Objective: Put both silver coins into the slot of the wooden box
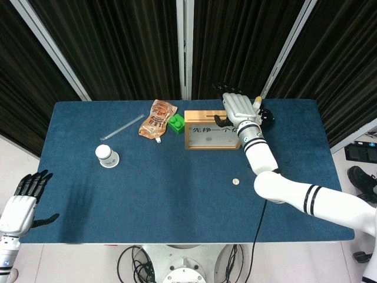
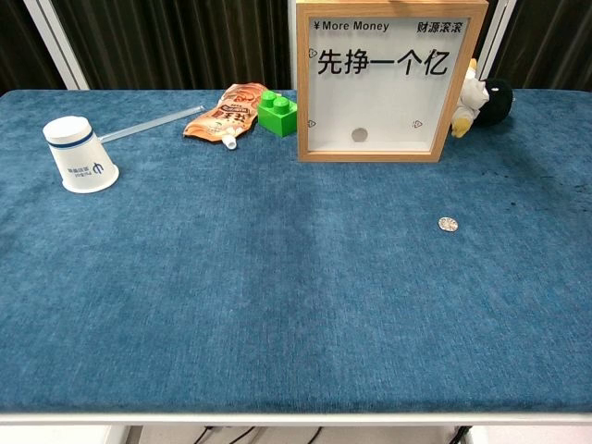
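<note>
The wooden box (image 1: 203, 114) stands upright at the back of the table, and its glass front (image 2: 388, 102) faces the chest camera. One silver coin (image 2: 360, 135) shows inside it, low behind the glass. The other silver coin (image 1: 235, 182) lies flat on the blue cloth in front of the box, towards the right (image 2: 449, 223). My right hand (image 1: 237, 107) hovers over the box's top right end with its fingers spread and nothing visible in them. My left hand (image 1: 23, 203) hangs open off the table's near left corner.
An upturned paper cup (image 1: 107, 156) stands at the left, with a clear straw (image 1: 123, 127) behind it. An orange pouch (image 1: 157, 119) and a green brick (image 1: 175, 123) lie just left of the box. A black-and-white plush toy (image 2: 481, 102) sits at the box's right side.
</note>
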You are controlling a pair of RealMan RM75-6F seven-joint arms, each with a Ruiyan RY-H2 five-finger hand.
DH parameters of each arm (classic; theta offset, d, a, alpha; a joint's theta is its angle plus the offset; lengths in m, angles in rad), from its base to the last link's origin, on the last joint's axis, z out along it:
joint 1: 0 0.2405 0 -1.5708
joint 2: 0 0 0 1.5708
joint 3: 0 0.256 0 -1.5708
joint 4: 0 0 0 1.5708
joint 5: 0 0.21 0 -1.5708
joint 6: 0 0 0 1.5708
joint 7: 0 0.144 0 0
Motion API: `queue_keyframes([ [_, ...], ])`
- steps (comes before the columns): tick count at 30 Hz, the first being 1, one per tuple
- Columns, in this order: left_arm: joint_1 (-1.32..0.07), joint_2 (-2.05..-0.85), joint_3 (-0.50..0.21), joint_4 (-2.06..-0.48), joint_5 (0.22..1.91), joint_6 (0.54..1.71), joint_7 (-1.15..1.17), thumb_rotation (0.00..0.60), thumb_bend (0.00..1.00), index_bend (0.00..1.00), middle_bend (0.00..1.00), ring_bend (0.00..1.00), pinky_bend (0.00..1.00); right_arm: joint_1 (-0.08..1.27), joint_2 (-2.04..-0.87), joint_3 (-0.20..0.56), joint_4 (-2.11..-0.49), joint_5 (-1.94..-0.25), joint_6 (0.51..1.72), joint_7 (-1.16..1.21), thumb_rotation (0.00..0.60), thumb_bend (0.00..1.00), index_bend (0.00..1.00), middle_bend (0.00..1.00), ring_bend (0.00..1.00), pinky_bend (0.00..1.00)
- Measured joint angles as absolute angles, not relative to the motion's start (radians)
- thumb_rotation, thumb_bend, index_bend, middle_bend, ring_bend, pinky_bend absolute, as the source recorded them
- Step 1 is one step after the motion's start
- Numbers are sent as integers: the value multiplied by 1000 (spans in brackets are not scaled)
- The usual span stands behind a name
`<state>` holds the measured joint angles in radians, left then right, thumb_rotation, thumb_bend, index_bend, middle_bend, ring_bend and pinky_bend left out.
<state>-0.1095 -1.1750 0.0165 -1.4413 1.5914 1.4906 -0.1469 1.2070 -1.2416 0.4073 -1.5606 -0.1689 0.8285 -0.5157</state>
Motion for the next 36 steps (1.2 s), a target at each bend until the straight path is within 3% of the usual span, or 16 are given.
queue_keyframes([
  [5,-110,-1175,15,-1445,1591,1490,-143,600,0,28,7,0,0,1158,-1195,409,-1637,-270,854,-466,600,344,45,0,0,0],
  [11,-110,-1177,12,-1447,1585,1490,-137,600,0,28,6,0,0,1032,-1127,376,-1775,-521,946,-395,600,326,45,0,0,0],
  [17,-111,-1183,9,-1452,1581,1489,-119,600,0,28,6,0,0,838,-1088,261,-1849,-925,1105,-301,600,316,45,0,0,0],
  [20,-111,-1187,7,-1456,1581,1490,-106,600,0,28,6,0,0,716,-1088,169,-1836,-1138,1201,-247,600,315,37,0,0,0],
  [25,-108,-1196,5,-1457,1579,1496,-92,600,0,29,6,0,0,523,-1140,22,-1693,-1356,1325,-158,600,312,31,0,0,0],
  [33,-103,-1206,2,-1446,1568,1497,-85,600,0,28,6,0,0,426,-1324,-54,-1333,-1478,1399,-45,600,272,23,0,0,0],
  [36,-102,-1206,3,-1444,1564,1493,-84,600,0,28,6,0,0,413,-1388,-73,-1238,-1513,1381,6,600,229,100,0,0,0],
])
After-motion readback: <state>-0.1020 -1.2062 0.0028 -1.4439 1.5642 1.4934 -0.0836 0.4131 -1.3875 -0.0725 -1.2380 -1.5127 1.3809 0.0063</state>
